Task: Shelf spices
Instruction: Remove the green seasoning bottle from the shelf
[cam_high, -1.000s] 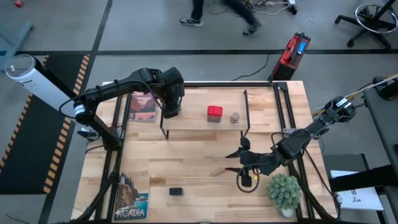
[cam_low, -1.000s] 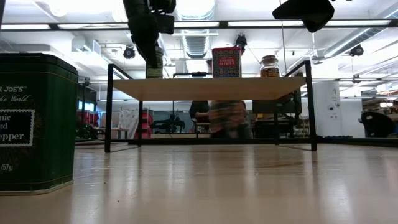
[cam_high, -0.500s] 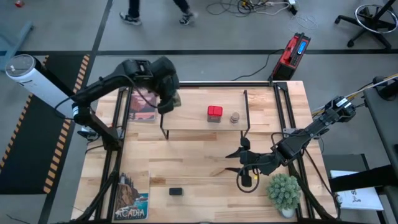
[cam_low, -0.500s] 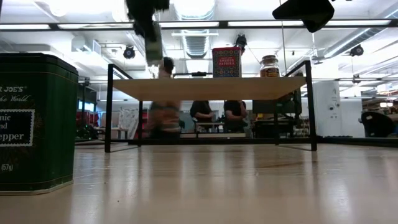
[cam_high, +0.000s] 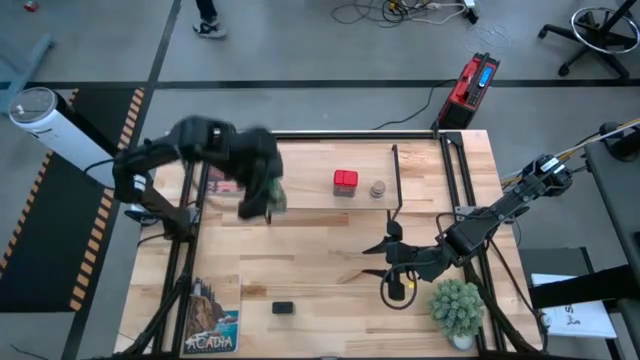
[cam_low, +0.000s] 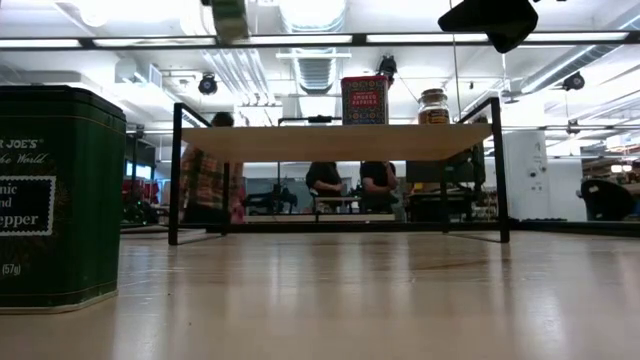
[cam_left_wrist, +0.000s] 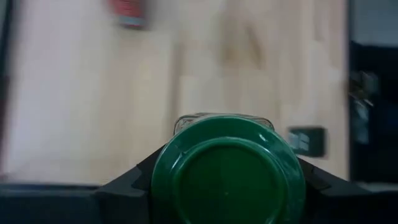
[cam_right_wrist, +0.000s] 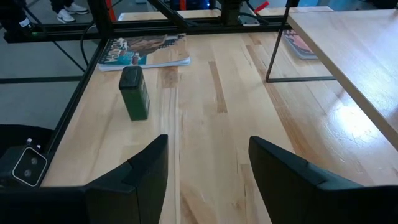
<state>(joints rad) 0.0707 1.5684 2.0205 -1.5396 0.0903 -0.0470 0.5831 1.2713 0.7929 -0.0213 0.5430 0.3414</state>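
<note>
My left gripper (cam_high: 263, 196) is shut on the green-lidded jar (cam_left_wrist: 227, 172) and hangs high over the left end of the shelf (cam_high: 305, 198); the low view shows the jar (cam_low: 230, 14) far above the shelf board (cam_low: 340, 142). The red tin (cam_high: 345, 182) and the small grey-brown jar (cam_high: 377, 188) stand on the shelf's right part. The dark olive tin (cam_high: 283, 307) stands on the tabletop near the front edge. My right gripper (cam_high: 385, 255) is open and hangs over the table's right, in front of the shelf. My left gripper pinches the jar at its green lid (cam_left_wrist: 168, 163), one dark finger (cam_left_wrist: 132, 182) on each side. The fingers come from above, pointing down, with the lid's top facing the wrist. The jar hangs upright below them, lifted clear of shelf and table.
A picture book (cam_high: 228, 176) lies to the left of the shelf's left end and another (cam_high: 212, 318) at the near left corner. A green potted plant (cam_high: 457, 310) stands at the near right corner. Bare tabletop lies between shelf and olive tin. People move in the room beyond.
My left gripper, shut on the green-lidded jar, has risen from just above the shelf's left end to well above it, then swung toward the table's near edge; it shows blurred. The right arm has kept still.
</note>
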